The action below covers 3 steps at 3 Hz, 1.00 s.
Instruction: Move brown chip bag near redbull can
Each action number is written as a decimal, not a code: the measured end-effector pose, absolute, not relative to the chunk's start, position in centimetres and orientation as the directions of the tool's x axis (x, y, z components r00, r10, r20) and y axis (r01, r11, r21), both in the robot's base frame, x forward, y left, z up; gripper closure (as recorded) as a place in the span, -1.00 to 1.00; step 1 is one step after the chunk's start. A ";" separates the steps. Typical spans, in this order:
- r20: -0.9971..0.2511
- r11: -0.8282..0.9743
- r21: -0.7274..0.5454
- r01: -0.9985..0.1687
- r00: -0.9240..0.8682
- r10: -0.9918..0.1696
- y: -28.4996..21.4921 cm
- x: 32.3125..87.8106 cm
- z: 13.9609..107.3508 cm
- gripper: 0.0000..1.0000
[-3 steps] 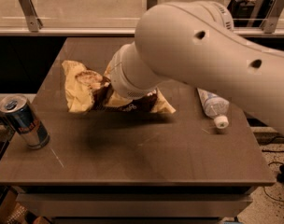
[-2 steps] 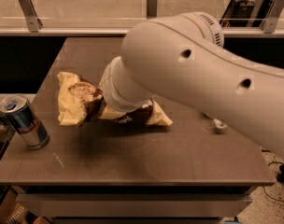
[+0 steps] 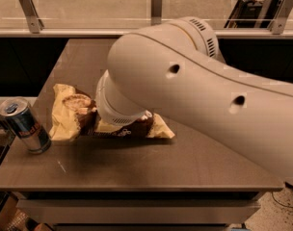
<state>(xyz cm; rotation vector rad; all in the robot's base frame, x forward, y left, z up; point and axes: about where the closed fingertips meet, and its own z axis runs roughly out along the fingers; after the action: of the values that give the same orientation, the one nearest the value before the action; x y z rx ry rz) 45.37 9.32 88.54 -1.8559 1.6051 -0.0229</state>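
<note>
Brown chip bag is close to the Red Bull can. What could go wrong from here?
1. The Red Bull can stands at the table's left edge; the brown chip bag's tan end is close, so pushing further could tip it off.
2. The hand is hidden behind the arm's wrist over the bag's middle, so the grip cannot be checked; the bag may slip.

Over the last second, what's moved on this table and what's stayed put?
The brown chip bag slid left toward the redbull can, the hand on its middle, mostly hidden under the arm. The arm swung across and now covers the water bottle. The can stayed at the table's left edge.
</note>
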 end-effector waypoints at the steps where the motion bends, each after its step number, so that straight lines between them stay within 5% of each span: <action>1: -0.401 -0.016 -0.494 -0.869 0.244 -0.883 9.4 45.3 88.7 0.17; 3: -0.399 -0.019 -0.501 -0.865 0.250 -0.882 9.6 45.1 89.0 -0.76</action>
<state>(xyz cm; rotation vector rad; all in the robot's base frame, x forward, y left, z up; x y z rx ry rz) 45.08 9.59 89.05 -1.8573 1.5937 -0.0328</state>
